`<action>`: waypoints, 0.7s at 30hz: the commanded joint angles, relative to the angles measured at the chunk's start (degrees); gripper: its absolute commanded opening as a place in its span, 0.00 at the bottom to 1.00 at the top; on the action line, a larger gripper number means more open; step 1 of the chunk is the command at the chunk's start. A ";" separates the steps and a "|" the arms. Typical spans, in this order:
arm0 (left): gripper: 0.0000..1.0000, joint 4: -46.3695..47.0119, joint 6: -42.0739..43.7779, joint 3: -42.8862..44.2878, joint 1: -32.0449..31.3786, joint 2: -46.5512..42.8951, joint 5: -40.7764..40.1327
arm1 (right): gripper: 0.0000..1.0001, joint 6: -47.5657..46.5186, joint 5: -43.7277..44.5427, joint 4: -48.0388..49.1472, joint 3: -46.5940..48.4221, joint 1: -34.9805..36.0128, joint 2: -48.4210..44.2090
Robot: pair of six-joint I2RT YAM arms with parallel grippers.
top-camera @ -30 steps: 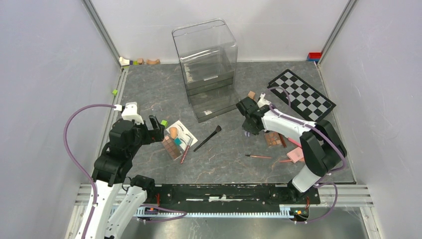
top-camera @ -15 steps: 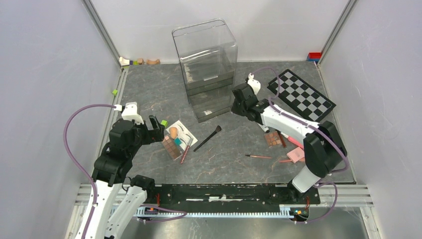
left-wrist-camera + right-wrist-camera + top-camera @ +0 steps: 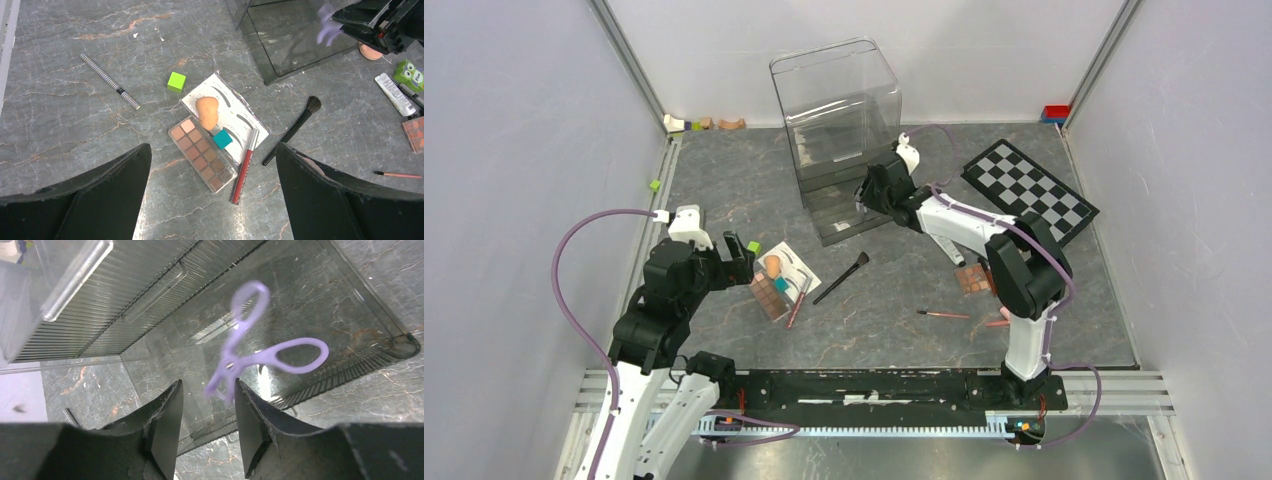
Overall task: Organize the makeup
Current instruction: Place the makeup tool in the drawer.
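My right gripper (image 3: 207, 390) hangs over the pulled-out bottom drawer (image 3: 350, 365) of the clear organizer (image 3: 836, 110), and its jaws stand apart. Just past the fingertips the lilac scissors (image 3: 231, 364) are a blur, free of both pads, above the drawer floor. Over the left cluster my left gripper (image 3: 212, 150) is wide open and holds nothing. Under it lie a brown eyeshadow palette (image 3: 202, 161), a peach sponge (image 3: 206, 111) on the white eyebrow card (image 3: 240, 117), a red tube (image 3: 245, 165), a black-handled brush (image 3: 292, 131) and a striped pencil (image 3: 110, 81).
A green cube (image 3: 176, 81) and a teal cube (image 3: 222, 139) sit among the left cluster. To the right lie a second palette (image 3: 972, 278), a thin pencil (image 3: 944, 314) and a white tube (image 3: 395, 94). The checkerboard (image 3: 1029, 192) is at the back right.
My right arm swung left from the right-hand cluster to the organizer's open drawer with the scissors. Its jaws have widened and the scissors have left them. The left arm has not moved.
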 commanded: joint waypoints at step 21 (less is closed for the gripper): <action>1.00 2.25 -0.12 -0.36 -0.37 -0.18 -1.94 | 0.54 -37.05 -27.87 17.09 -16.59 -2.63 -15.88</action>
